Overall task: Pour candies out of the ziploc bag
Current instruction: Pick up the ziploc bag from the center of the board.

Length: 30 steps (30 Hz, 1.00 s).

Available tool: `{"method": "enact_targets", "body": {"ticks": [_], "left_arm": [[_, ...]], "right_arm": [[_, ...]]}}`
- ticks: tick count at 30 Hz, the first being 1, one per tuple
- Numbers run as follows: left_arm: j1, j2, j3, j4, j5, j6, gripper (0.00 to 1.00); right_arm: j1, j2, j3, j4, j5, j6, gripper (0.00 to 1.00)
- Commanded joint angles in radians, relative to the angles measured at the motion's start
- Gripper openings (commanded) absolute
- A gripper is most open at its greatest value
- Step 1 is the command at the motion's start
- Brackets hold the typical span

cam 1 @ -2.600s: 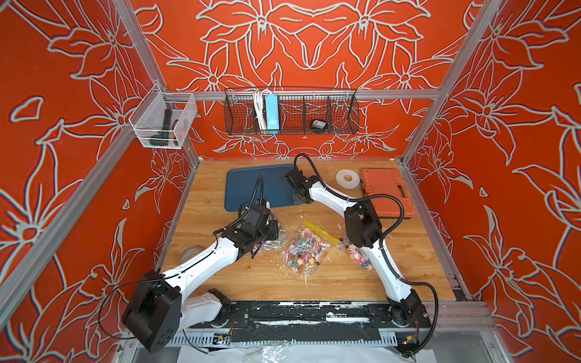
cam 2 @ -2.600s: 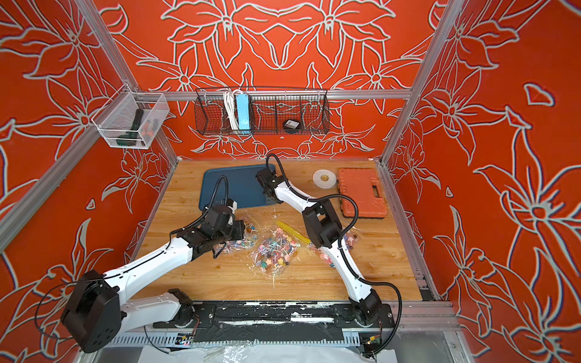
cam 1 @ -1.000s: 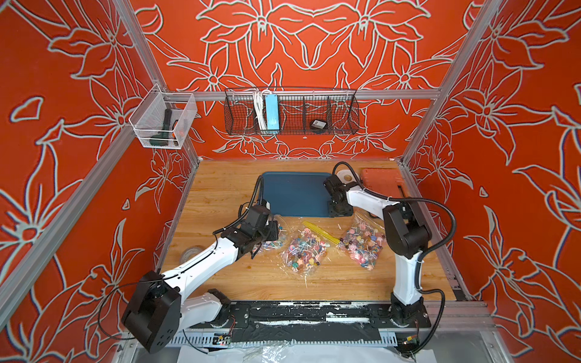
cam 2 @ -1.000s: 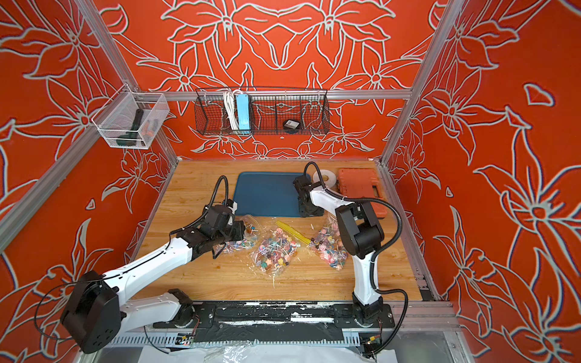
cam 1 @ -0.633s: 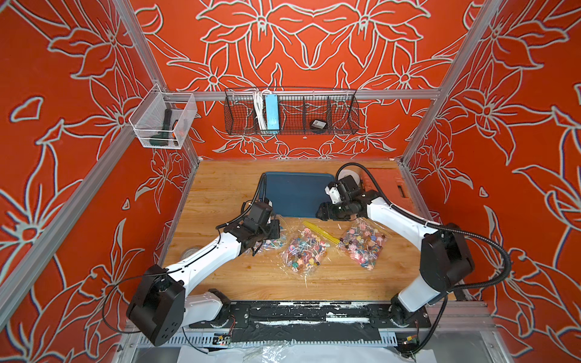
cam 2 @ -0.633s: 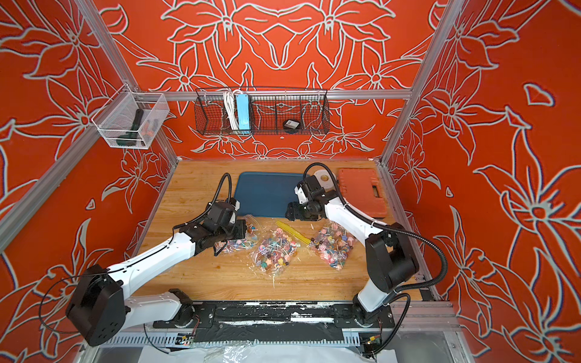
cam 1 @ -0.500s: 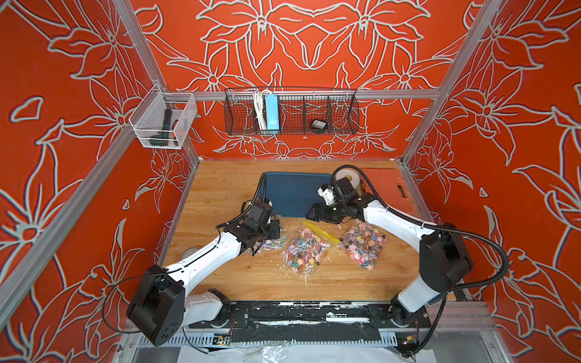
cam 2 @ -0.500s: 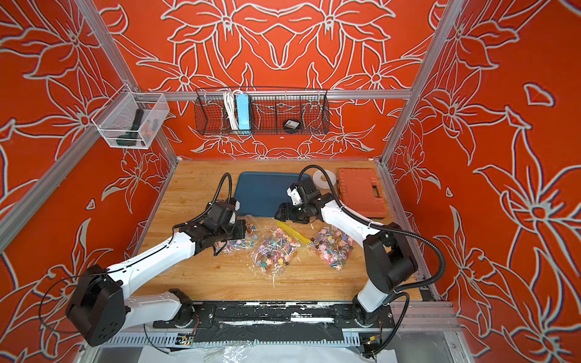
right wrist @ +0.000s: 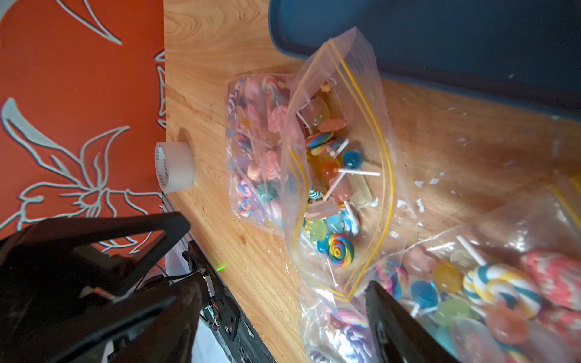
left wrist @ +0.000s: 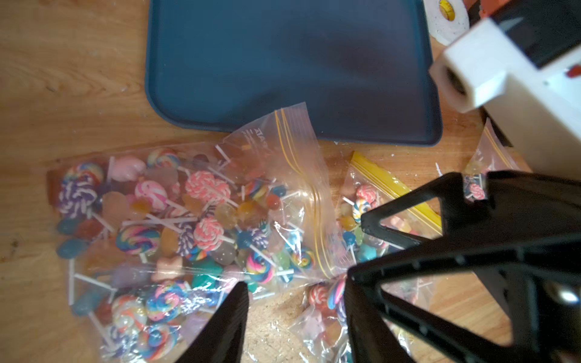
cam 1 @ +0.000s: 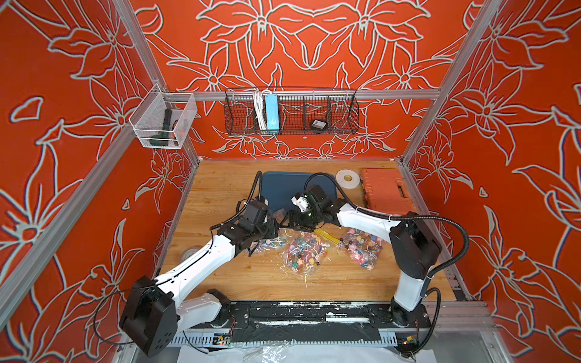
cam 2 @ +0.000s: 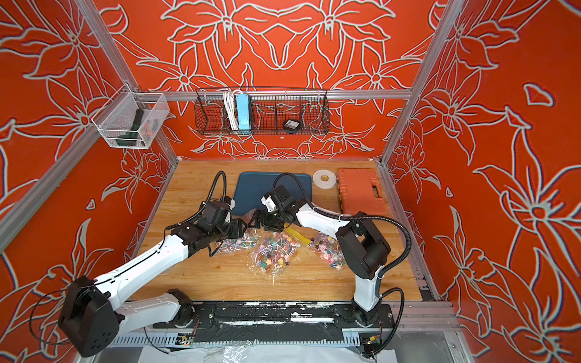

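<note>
Candies (left wrist: 204, 191) all lie inside the bag (left wrist: 283, 176), flat on the counter (left wrist: 63, 78) just ahead of the left hand (left wrist: 294, 284). None has reached the tray (left wrist: 283, 63) beyond it. What has changed is the grip. The left hand, clamped tight a second ago, has let go, and its fingers now stand partway apart with the bag's zip corner lying loose between them, nothing held. Over the same second the right hand (right wrist: 279, 254) has swung across from the tray's far edge and spread wide. It now faces the left hand at close range and holds nothing either. Directly in front of its fingers the bag's mouth gapes, with the yellow zip lines parted and sticks and swirl heads showing through the opening. The tray, which sat further over on the left arm's side a few seconds back, now lies just past the mouth, one flap of the bag standing up at its near rim. The setting-up looks done, with the tray in place and the mouth open, but neither hand has the bag and pouring has not begun. A re-grip seems to be under way, since one hand must take the closed bottom end to tip the bag toward the tray. A second bag (right wrist: 487, 283) lies just beside one right-hand finger and could be caught by mistake.
</note>
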Motion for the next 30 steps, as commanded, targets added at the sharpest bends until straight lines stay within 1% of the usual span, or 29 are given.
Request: {"method": "enact_targets", "body": {"ticks": [1,5,8,9,12,13,14,17,20,28,30], "left_arm": [[0.0,-0.042,0.022,-0.046,-0.035,0.007,0.55],[0.004,-0.07,0.031,-0.085,-0.069,-0.003,0.56],[0.014,-0.084,0.035,-0.12,-0.1,-0.011,0.57],[0.021,-0.085,0.037,-0.133,-0.108,-0.015,0.58],[0.048,-0.093,0.036,-0.162,-0.121,-0.027,0.69],[0.062,-0.096,0.032,-0.168,-0.119,-0.031,0.74],[0.072,-0.101,0.027,-0.172,-0.117,-0.035,0.77],[0.117,-0.109,0.005,-0.177,-0.106,-0.047,0.78],[0.166,-0.103,-0.02,-0.175,-0.074,-0.056,0.78],[0.257,-0.103,-0.115,-0.123,-0.029,-0.112,0.76],[0.273,-0.109,-0.135,-0.1,-0.019,-0.123,0.76]], "right_arm": [[0.008,0.04,0.037,0.007,-0.017,0.004,0.83],[0.021,0.085,0.052,0.024,-0.041,0.012,0.81],[0.039,0.104,0.075,0.016,-0.038,0.01,0.77],[0.042,0.111,0.086,0.011,-0.035,0.006,0.75],[0.052,0.13,0.122,-0.015,-0.026,-0.005,0.69],[0.054,0.138,0.134,-0.025,-0.021,-0.008,0.66],[0.055,0.143,0.143,-0.03,-0.019,-0.011,0.63],[0.059,0.163,0.171,-0.057,-0.002,-0.022,0.55],[0.06,0.179,0.192,-0.078,0.009,-0.034,0.49],[0.06,0.202,0.202,-0.129,0.056,-0.065,0.49],[0.06,0.206,0.203,-0.128,0.059,-0.069,0.47]]}}
